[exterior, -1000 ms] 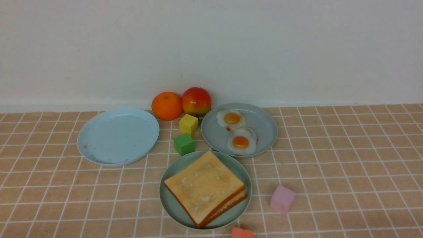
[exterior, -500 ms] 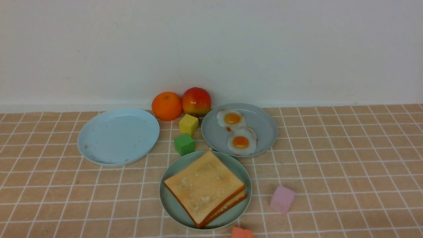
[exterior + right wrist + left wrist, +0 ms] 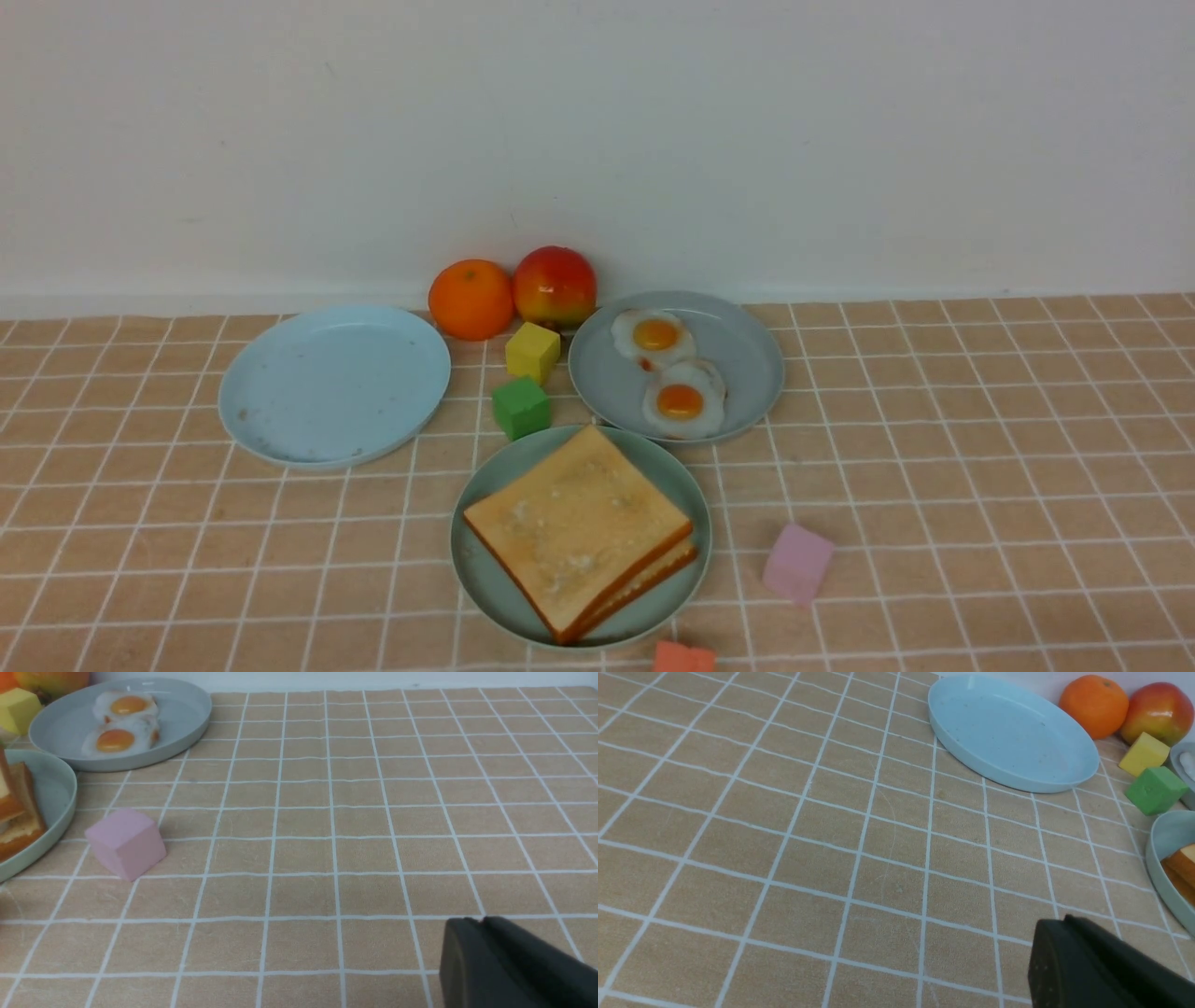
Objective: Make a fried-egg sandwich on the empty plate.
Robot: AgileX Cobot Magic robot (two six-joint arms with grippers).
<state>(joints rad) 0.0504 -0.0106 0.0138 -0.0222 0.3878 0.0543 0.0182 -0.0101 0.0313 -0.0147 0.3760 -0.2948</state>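
The pale mint-green plate (image 3: 485,579) sits at the front centre and holds two stacked toast slices, the upper slice (image 3: 574,523) askew over the lower slice (image 3: 667,565). I cannot tell whether an egg lies between them. Two fried eggs (image 3: 653,336) (image 3: 683,399) lie on the grey-blue plate (image 3: 747,355) behind it. Neither gripper shows in the front view. My left gripper (image 3: 1064,919) hovers over bare cloth left of the toast plate (image 3: 1164,844), fingers together and empty. My right gripper (image 3: 481,920) hangs over cloth to the right of the pink cube (image 3: 125,842), fingers together, holding nothing.
An empty sky-blue plate (image 3: 336,383) lies at the left. An orange (image 3: 470,299) and an apple (image 3: 555,285) stand by the back wall. Between the plates sit a yellow cube (image 3: 532,352) and a green cube (image 3: 520,407). An orange-red block (image 3: 683,657) sits at the front edge.
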